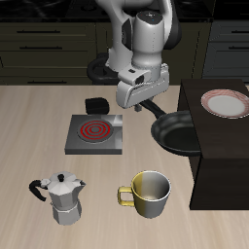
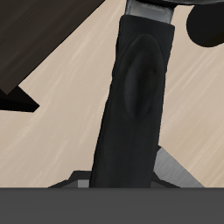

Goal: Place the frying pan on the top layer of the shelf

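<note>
- Pincer (image 1: 136, 98) sits over the frying pan (image 1: 179, 131) handle; whether it's clamped, I can't tell.
- Next: lift toward the shelf (image 1: 219, 156) top beside it.

A long black handle (image 2: 133, 96) is running lengthwise across the light wood table (image 2: 61, 114), filling much of the view, with a shallow oval dip showing along its middle. At one end of the handle a metal neck (image 2: 150, 9) is joining it to a dark rounded shape (image 2: 208, 22) that is probably the pan, though too little is showing to be sure. A dark brown, nearly black shelf (image 2: 39, 35) is sitting off to one side of the handle, apart from it, and grey metal pieces (image 2: 173, 171) are flanking the handle's other end.
</note>
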Motion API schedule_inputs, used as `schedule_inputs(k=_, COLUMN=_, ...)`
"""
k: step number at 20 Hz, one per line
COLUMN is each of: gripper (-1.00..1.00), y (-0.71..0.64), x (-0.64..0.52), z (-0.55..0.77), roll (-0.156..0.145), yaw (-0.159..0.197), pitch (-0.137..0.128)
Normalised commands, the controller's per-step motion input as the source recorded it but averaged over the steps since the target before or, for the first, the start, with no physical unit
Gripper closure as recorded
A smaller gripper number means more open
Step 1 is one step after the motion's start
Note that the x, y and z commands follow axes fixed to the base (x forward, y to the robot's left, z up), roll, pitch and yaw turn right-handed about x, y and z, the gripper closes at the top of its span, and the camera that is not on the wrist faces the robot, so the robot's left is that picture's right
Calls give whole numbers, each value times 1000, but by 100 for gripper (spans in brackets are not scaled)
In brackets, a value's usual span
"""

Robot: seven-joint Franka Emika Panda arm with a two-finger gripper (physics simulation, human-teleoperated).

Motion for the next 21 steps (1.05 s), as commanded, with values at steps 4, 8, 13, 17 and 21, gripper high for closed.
schedule_inputs(k=4, gripper=100, y=176, x=-53, z=296, roll=4, yaw=-14, pitch=-56)
schedule_inputs(k=8, gripper=100, y=258, x=-40, z=167, roll=34, yaw=-10, pitch=-47)
schedule_inputs(k=13, gripper=100, y=204, x=-50, z=177, roll=8, yaw=-59, pitch=-79)
schedule_inputs(k=17, gripper=100, y=144, x=7, z=-85, roll=31, yaw=42, pitch=19)
schedule_inputs(k=21, gripper=100, y=131, x=-16, z=65, roll=32, yaw=11, pitch=-15)
